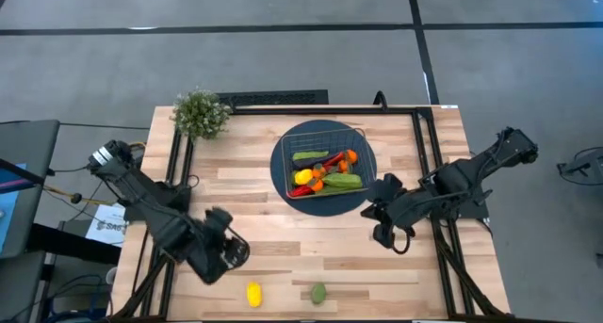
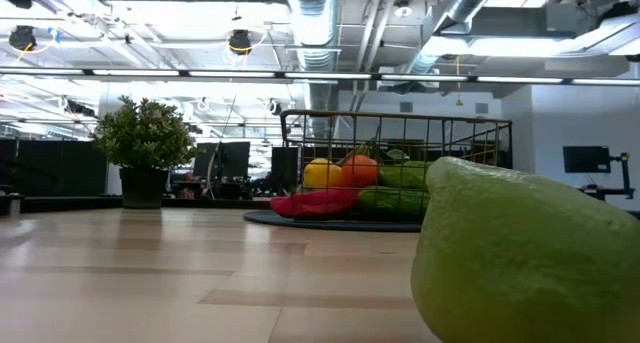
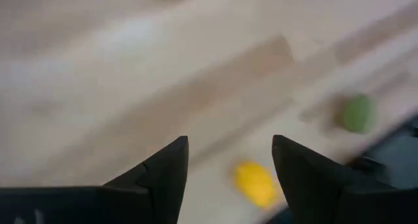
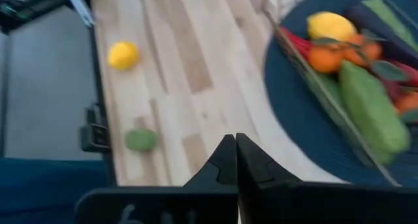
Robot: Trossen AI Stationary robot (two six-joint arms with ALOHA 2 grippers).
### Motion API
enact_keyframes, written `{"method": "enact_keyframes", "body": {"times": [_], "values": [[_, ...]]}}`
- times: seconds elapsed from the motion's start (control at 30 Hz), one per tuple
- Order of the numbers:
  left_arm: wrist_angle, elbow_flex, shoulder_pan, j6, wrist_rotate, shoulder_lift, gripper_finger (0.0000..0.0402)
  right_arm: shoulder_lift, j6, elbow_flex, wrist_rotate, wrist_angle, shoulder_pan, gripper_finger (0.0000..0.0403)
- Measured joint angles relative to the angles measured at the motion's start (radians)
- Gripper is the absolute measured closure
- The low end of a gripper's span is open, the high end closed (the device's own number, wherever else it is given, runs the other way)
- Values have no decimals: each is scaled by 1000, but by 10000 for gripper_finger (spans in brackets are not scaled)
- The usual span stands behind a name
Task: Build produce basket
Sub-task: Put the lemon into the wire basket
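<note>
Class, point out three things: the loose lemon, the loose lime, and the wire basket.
lemon (image 1: 253,294): high view, middle of its yellow body.
lime (image 1: 318,293): high view, middle of its green body.
basket (image 1: 325,123): high view, far wire rim.

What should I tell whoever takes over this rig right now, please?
Left gripper: open, empty, above the lemon near the table's front edge.
Right gripper: shut, empty, beside the blue mat.
Done: basket on the mat holds a cucumber, another lemon, oranges, a red pepper and more.
Left: the loose lemon and the lime beside it are not yet in the basket.
</note>
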Motion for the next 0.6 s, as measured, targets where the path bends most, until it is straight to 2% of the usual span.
{"method": "enact_keyframes", "body": {"times": [0.13, 0.3, 0.37, 0.6], "values": [[168, -62, -33, -58, 22, 29, 195, 0, -43, 8, 0, -38, -18, 397], [228, -58, -36, -69, 252, 129, 195, 0, -104, 8, -2, -36, -32, 396], [283, -57, -36, -83, 307, 173, 195, 0, -116, 8, -2, -38, -37, 397], [529, -53, -36, -114, 376, 302, 195, 0, -153, 8, -6, -36, -37, 397]]}}
